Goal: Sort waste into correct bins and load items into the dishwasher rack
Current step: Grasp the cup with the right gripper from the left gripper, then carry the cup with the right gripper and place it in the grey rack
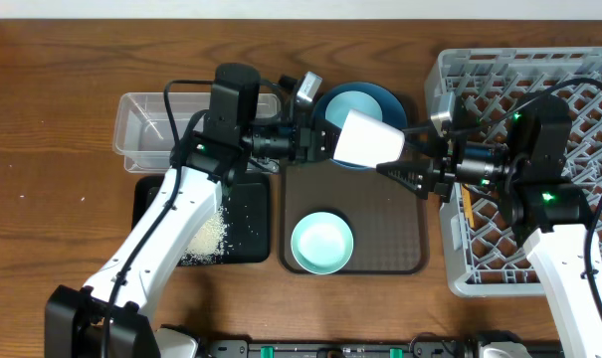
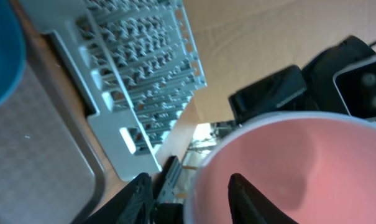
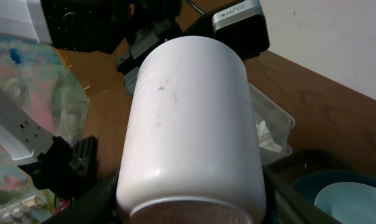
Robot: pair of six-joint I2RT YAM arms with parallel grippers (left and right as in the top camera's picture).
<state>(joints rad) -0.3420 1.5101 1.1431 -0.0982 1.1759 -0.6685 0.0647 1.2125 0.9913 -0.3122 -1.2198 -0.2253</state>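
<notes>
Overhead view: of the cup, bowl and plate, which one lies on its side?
The cup, held sideways in the air by the right gripper; the bowl and plate sit upright on the tray.

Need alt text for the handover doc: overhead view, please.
A pale cup lies sideways between the left gripper at its mouth and the right gripper gripping its base, above a brown tray. A mint-green bowl sits on the tray; a grey rack stands beside it.

Cylindrical plastic cup [image 1: 365, 139]: white outside, pale pink inside. Round mint-green bowl [image 1: 321, 242]. Brown fine-textured rectangular tray [image 1: 395, 229]. Dark-blue round plate [image 1: 392, 99], light-blue bowl [image 1: 352, 102]. Grey lattice plastic rack [image 1: 579, 80], right. White rice grains [image 1: 209, 237], left.
</notes>
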